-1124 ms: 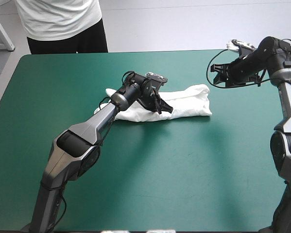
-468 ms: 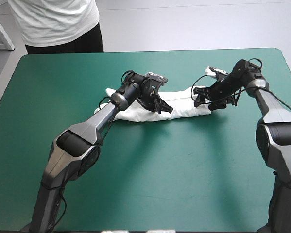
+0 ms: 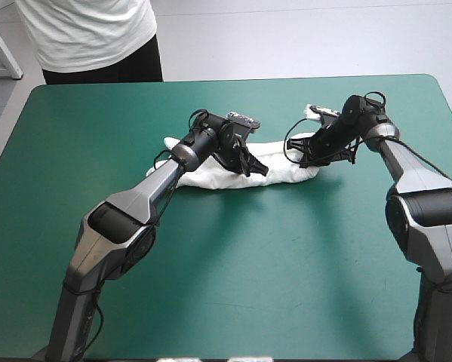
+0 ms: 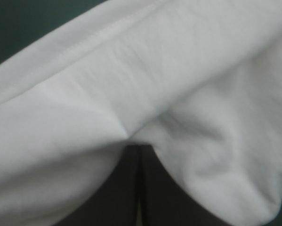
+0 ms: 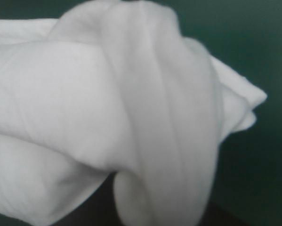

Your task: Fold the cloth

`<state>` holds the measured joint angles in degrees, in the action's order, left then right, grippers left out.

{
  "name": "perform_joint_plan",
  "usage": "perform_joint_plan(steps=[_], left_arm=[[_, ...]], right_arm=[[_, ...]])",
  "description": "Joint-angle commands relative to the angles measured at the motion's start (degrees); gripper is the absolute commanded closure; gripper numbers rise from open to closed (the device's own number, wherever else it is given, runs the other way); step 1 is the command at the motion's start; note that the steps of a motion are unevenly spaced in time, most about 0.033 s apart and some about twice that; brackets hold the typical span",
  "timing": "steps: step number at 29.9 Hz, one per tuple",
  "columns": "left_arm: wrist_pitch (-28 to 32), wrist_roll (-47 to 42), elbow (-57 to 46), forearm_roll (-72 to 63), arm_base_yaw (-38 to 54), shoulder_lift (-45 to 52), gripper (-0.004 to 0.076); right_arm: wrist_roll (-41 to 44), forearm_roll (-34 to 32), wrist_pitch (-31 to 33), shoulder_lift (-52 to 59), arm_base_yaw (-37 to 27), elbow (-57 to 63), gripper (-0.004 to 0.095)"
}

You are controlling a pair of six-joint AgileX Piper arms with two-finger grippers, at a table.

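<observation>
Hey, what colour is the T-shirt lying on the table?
Plain white, with no pattern. The T-shirt shows best in the left wrist view.

The white T-shirt (image 3: 286,170) lay as a long, narrow folded bundle stretched left to right across the table (image 3: 226,286), somewhat nearer the far edge. Close up, its layers (image 5: 108,94) were rolled in soft, thick folds, and a stitched seam (image 4: 91,40) showed.
</observation>
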<state>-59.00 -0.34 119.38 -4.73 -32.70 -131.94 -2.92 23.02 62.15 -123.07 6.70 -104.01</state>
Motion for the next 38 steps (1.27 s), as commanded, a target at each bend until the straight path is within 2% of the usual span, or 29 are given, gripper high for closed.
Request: perform_joint_plan(steps=[1,13,20,29,34,38], left_arm=[[-3.6,-0.19,0.42,-1.56,-0.32,1.79,0.0734],[-3.82,-0.19,0.42,-1.68,-0.32,1.79,0.0734],[-4.26,-0.44,0.42,-1.79,-0.32,1.93,0.0734],[-13.25,-4.82,-0.13,8.77,-0.22,10.36,0.0734],[-11.9,-5.58,-7.41,11.55,-0.12,19.62,0.0734],[-11.82,-8.48,-21.32,16.19,-0.12,29.49,0.0733]], right_arm=[[-0.18,-0.2,0.98,5.74,0.4,-3.29,0.0923],[-0.71,1.96,3.34,17.4,3.97,-7.02,0.0923],[-0.96,1.08,3.09,18.32,5.88,-7.02,0.0923],[-1.63,-0.15,2.35,18.32,5.96,-7.02,0.0923],[-1.97,0.46,2.35,18.32,6.22,-7.02,0.0923],[-2.14,1.36,1.86,18.32,6.76,-7.02,0.0923]])
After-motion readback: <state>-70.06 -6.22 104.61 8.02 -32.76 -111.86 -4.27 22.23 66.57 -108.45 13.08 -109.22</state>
